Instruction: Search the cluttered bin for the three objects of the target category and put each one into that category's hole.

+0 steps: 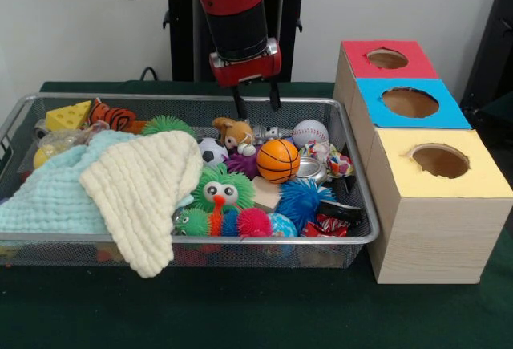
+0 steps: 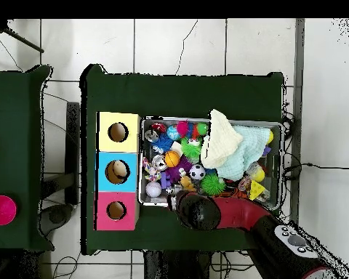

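Gripper [image 1: 255, 99]: fingers spread, empty, held above bin [image 1: 365, 229] far rim. Brown plush toy [image 1: 234, 133]: close by, among balls. Step: search. Next required: descent, pinch, carry to red hole [image 1: 387, 58].

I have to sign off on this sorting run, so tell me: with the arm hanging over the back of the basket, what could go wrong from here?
The open gripper hangs above the silver toy beside the brown plush monkey, which sits tight against the soccer ball and basketball; a grab could catch or push a ball instead. The cream cloth and blue cloth cover much of the bin, so other plush toys may stay hidden. The red hole lies beside the blue hole; a misdrop is possible.
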`<action>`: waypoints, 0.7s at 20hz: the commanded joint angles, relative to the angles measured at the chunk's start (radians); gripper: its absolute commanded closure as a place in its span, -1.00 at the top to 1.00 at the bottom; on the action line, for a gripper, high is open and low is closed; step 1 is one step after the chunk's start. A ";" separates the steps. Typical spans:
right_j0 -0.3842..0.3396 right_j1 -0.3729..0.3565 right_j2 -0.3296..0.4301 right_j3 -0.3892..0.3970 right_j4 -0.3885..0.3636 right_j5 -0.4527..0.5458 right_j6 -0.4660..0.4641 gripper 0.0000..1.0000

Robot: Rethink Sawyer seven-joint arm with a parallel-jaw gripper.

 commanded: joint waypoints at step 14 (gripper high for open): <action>0.002 0.113 0.023 -0.283 -0.041 0.175 -0.071 1.00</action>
